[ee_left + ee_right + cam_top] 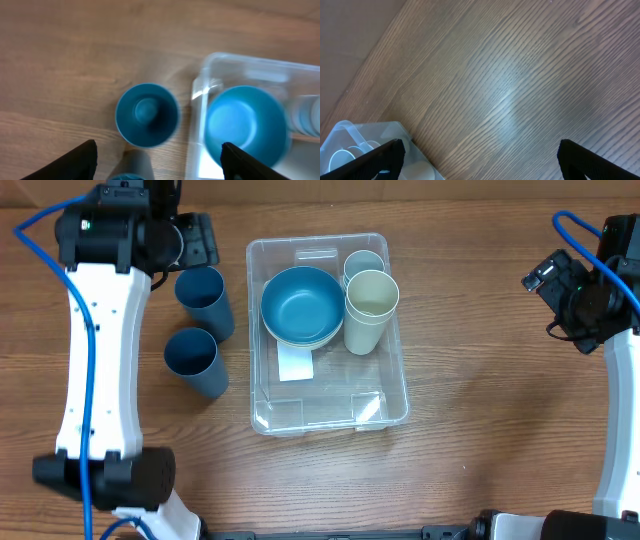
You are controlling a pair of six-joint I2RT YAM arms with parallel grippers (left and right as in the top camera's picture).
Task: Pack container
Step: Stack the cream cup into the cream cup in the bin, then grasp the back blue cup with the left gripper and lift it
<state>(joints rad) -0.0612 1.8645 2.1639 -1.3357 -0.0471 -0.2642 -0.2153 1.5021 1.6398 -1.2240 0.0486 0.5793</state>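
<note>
Clear container (330, 408) holding blue bowl (301, 305), pale cups (371, 300); blue cups (199, 288) to its left; left gripper (159, 145), right gripper (481, 142) spread, empty.

Wooden table (480, 380) stretching wide, 2 dark blue cups standing upright near each other on it, far blue cup (203, 300), near blue cup (193, 360), blue bowl (302, 305) sitting mouth up, cream cup (370, 310) standing just beside it, pale blue cup (362, 264) peeking out behind.

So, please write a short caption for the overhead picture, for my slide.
Clear container holding a blue bowl and two pale cups, with two blue cups standing outside on the table.
</note>
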